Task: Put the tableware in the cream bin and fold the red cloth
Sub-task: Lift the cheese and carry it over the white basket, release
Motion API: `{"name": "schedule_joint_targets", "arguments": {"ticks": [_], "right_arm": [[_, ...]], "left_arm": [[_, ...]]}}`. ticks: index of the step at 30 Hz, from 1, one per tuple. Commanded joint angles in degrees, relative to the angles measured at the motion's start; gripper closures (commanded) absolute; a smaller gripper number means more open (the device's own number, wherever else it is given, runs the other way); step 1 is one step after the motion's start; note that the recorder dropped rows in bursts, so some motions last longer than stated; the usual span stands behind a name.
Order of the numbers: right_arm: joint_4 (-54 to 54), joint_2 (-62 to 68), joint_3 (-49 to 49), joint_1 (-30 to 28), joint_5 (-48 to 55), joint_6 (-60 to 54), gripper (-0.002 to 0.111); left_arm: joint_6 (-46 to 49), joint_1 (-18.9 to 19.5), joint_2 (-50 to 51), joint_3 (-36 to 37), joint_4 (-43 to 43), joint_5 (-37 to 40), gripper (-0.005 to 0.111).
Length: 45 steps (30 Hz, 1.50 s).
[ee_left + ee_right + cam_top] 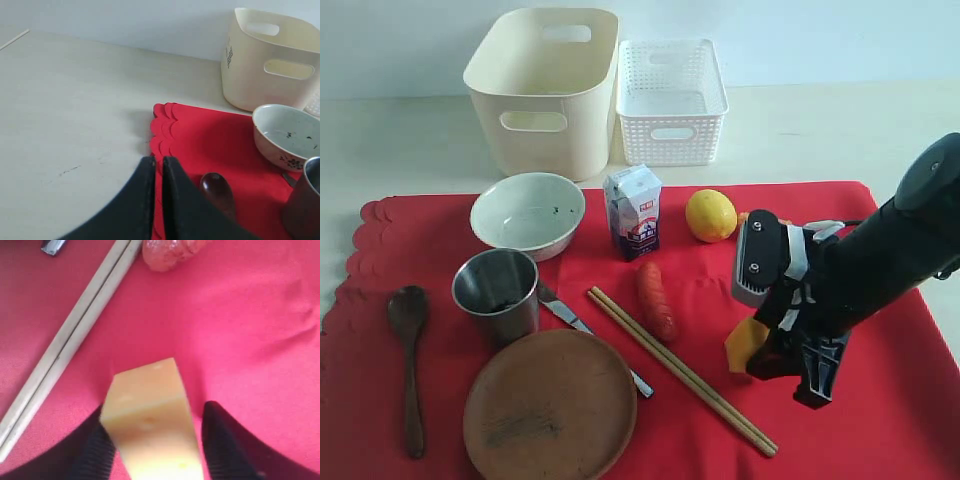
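Observation:
The red cloth (880, 420) lies flat on the table and carries a pale bowl (527, 213), steel cup (497, 290), brown plate (550, 405), dark wooden spoon (410, 350), knife (565, 312) and chopsticks (680, 370). Behind the cloth stands the cream bin (545, 85). My right gripper (785, 370) (156, 412) is low over the cloth's right part, open around a yellow cheese wedge (150, 420); one finger touches it and a gap shows at the other. My left gripper (158, 162) is shut and empty, short of the cloth and pointing toward its scalloped edge (161, 132).
A white lattice basket (672, 100) stands right of the cream bin. On the cloth a milk carton (633, 212), lemon (710, 215) and sausage (657, 300) sit between the tableware and my right arm. Bare table lies left of the cloth (70, 115).

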Motion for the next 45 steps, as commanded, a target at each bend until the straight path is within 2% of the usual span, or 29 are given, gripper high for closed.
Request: {"name": "schedule_joint_targets", "arguments": {"ticks": [1, 5, 6, 8, 15, 17, 20, 23, 27, 29, 37, 45], "right_arm": [[0.64, 0.08, -0.41, 0.24, -0.01, -0.26, 0.073], [1.04, 0.08, -2.16, 0.24, 3.04, -0.03, 0.091], [1.49, 0.08, -3.32, 0.24, 5.59, -0.03, 0.102], [1.49, 0.08, -4.61, 0.24, 8.66, 1.53, 0.108], [5.24, -2.75, -10.12, 0.24, 14.03, 18.18, 0.108], [9.65, -7.15, -14.44, 0.24, 17.92, 24.27, 0.108], [14.33, -10.96, -19.22, 0.24, 19.53, 27.62, 0.108], [12.03, -12.05, -25.97, 0.24, 19.28, 33.33, 0.108], [-1.99, -9.79, -36.51, 0.24, 10.82, 51.22, 0.108], [-6.31, -8.42, -39.5, 0.24, 9.48, 55.18, 0.108], [-12.15, 2.65, -51.38, 0.24, 7.24, 57.87, 0.108], [-18.5, 20.87, -63.95, 0.13, -1.93, 60.2, 0.108]], "left_arm": [[-0.12, 0.08, -0.38, 0.2, 0.21, -0.26, 0.099], [-0.12, 0.08, -0.38, 0.2, 0.21, -0.26, 0.099], [-0.12, 0.08, -0.38, 0.2, 0.21, -0.26, 0.099], [-0.12, 0.08, -0.38, 0.2, 0.21, -0.26, 0.099], [-0.12, 0.08, -0.38, 0.2, 0.21, -0.26, 0.099], [-0.12, 0.08, -0.38, 0.2, 0.21, -0.26, 0.099], [-0.12, 0.08, -0.38, 0.2, 0.21, -0.26, 0.099], [-0.12, 0.08, -0.38, 0.2, 0.21, -0.26, 0.099], [-0.12, 0.08, -0.38, 0.2, 0.21, -0.26, 0.099], [-0.12, 0.08, -0.38, 0.2, 0.21, -0.26, 0.099], [-0.12, 0.08, -0.38, 0.2, 0.21, -0.26, 0.099], [-0.12, 0.08, -0.38, 0.2, 0.21, -0.26, 0.099]]}}
